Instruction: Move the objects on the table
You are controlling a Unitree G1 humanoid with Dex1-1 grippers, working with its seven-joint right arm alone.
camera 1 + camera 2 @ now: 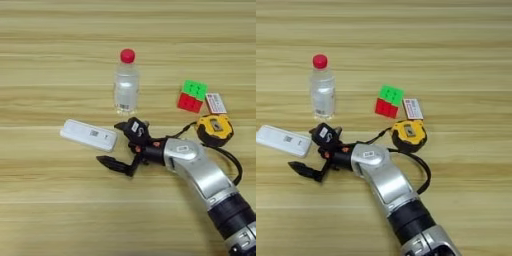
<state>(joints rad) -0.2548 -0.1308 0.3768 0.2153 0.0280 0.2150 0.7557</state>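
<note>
My right gripper [108, 143] is open just left of the table's middle. One black finger sits behind the right end of the flat white device [84, 133] and the other in front of it, so that end lies between them. The clear bottle with the red cap [126, 87] stands upright just behind the gripper. Right of the bottle rests the red-green cube [192, 96]. The yellow-black tape measure [215, 130] lies in front of the cube, close to my silver forearm [197, 172], and its black strap loops past the arm.
A small white card with red print [216, 103] lies flat beside the cube, on its right. The light wooden table [50, 210] fills both views. My forearm comes in from the bottom right corner.
</note>
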